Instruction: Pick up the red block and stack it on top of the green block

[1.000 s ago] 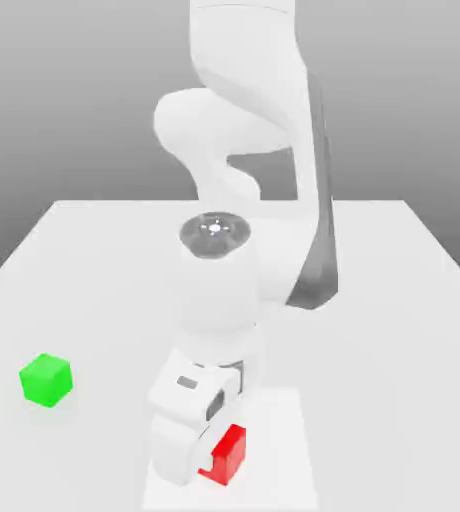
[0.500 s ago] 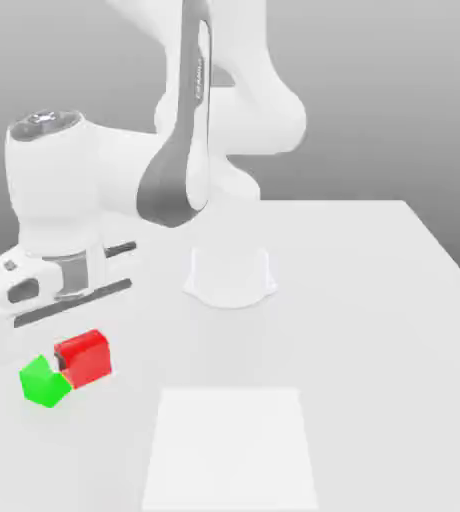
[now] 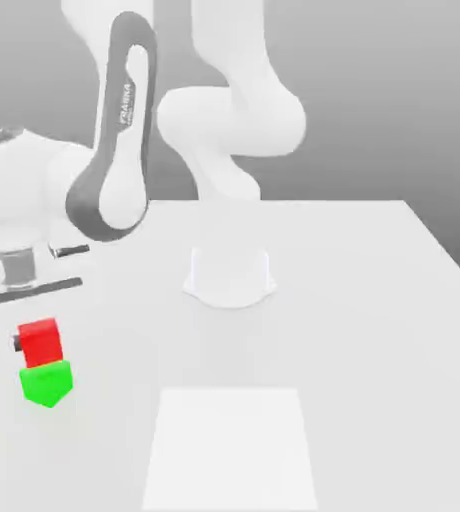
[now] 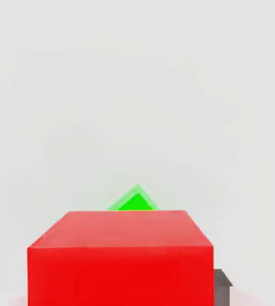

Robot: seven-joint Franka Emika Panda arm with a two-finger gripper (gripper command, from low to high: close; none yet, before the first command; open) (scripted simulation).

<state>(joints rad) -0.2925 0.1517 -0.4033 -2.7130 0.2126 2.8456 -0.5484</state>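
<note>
Near the exterior view's left edge, on the flat white table (image 3: 374, 330), the small bright red cube with plain smooth faces (image 3: 40, 341) sits directly above the small bright green cube of the same size (image 3: 47, 384). The red block's underside meets the green block's top, or comes so close that no gap can be seen. The two are not squared to each other: the red block shows a flat front face, while the green block is turned so that one vertical edge faces the camera. Both are evenly coloured, sharp-edged and unmarked.

The white arm's two-finger gripper (image 3: 34, 340) hangs over the stack, its pale hand body just above the red block. A dark finger pad (image 3: 17, 343) shows against the red block's side toward the exterior view's left, so the fingers are closed narrowly on the red block.

In the hand view the red block (image 4: 121, 257) looms large, with a dark finger tip (image 4: 222, 285) beside it and a green corner (image 4: 135, 201) peeking past its far edge.

A lighter square patch (image 3: 231, 448) marks the table's near part.
</note>
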